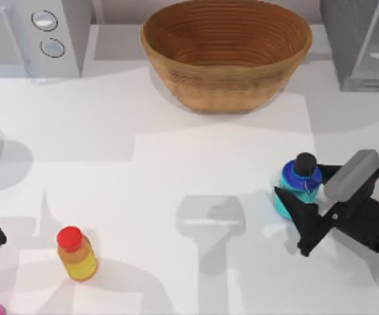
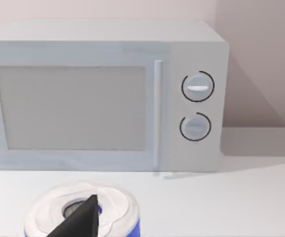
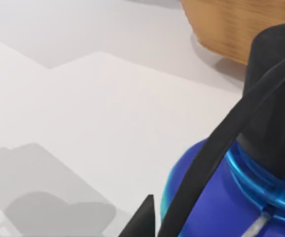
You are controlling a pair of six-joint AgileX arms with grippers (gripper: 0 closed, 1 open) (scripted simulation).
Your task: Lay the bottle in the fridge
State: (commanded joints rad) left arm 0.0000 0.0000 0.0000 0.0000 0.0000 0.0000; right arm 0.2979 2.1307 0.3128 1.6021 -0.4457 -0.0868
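The fridge (image 1: 363, 42) is seen at the bench's (image 1: 176, 184) far right corner. The bottle (image 1: 299, 187) stands upright near the right edge, well short of it. The right end effector (image 1: 307, 220) is closed on the bottle, already gripping. The bottle is judged light, rigid and smooth; the body below the cap should be held. The left arm is parked at the left edge.

Open table (image 1: 176, 164) beside basket (image 1: 226, 52)
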